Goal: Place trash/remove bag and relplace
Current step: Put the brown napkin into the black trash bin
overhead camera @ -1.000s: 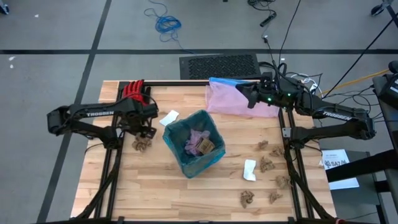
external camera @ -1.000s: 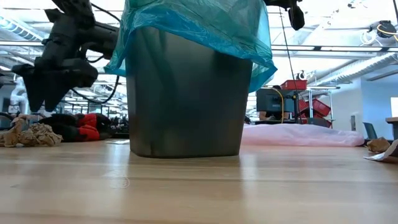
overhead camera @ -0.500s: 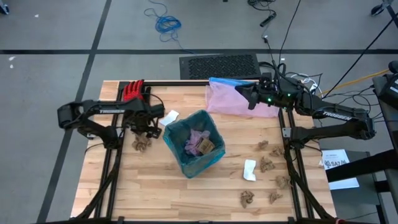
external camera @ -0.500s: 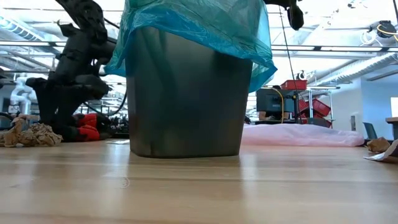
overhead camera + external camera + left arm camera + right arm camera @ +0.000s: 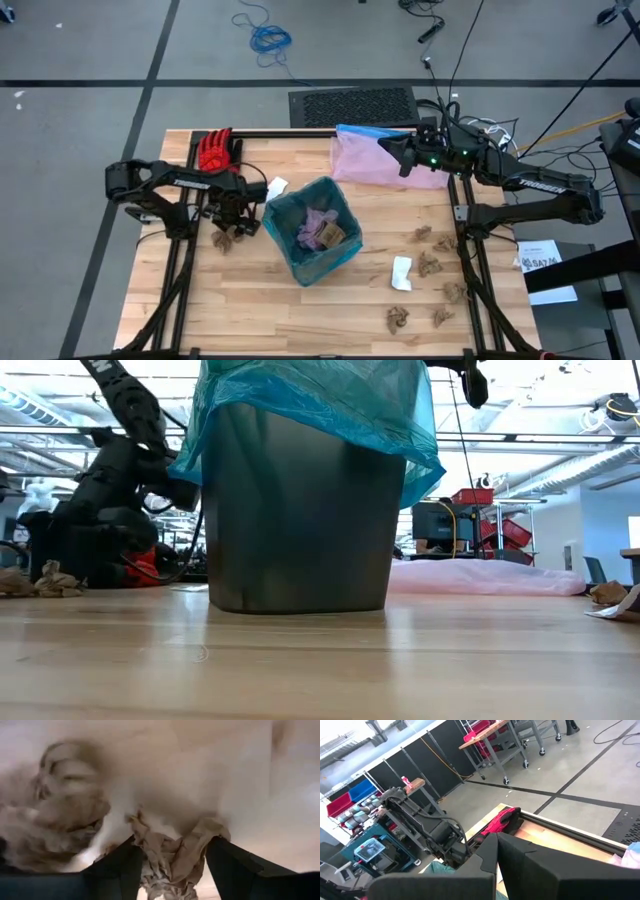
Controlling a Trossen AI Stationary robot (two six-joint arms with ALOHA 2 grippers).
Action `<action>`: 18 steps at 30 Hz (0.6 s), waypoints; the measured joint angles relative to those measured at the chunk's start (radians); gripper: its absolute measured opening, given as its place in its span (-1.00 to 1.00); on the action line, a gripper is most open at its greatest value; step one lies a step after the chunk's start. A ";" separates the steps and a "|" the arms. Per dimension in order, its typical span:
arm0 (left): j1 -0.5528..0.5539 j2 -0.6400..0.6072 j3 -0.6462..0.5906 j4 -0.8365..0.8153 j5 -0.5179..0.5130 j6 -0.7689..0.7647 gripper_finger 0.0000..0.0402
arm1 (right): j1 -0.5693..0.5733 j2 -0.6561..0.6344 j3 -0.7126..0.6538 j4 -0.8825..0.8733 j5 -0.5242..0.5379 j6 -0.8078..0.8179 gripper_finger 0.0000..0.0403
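The bag (image 5: 312,232) lines the bin at frame centre. Left gripper (image 5: 234,219), just left of it, straddles crumpled paper (image 5: 167,857), fingers spread. Right gripper (image 5: 395,152) closed, upper right, farther off.

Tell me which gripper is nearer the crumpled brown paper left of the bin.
Left. The left gripper is down over the crumpled brown paper, fingers open on either side of it. The right gripper waits at the table's far edge, over the pink bag.
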 joint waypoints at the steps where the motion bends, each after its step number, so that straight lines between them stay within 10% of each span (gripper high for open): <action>1: -0.009 0.000 -0.003 0.010 -0.001 -0.001 -0.12 | 0.000 0.000 0.000 0.000 0.000 -0.001 -1.00; 7: -0.049 -0.021 0.030 0.075 -0.017 -0.002 -0.88 | 0.000 0.000 0.000 0.000 0.000 -0.006 -1.00; 18: -0.045 -0.204 0.311 -0.142 -0.207 -0.001 -0.95 | 0.000 0.000 0.000 0.000 0.003 -0.043 -1.00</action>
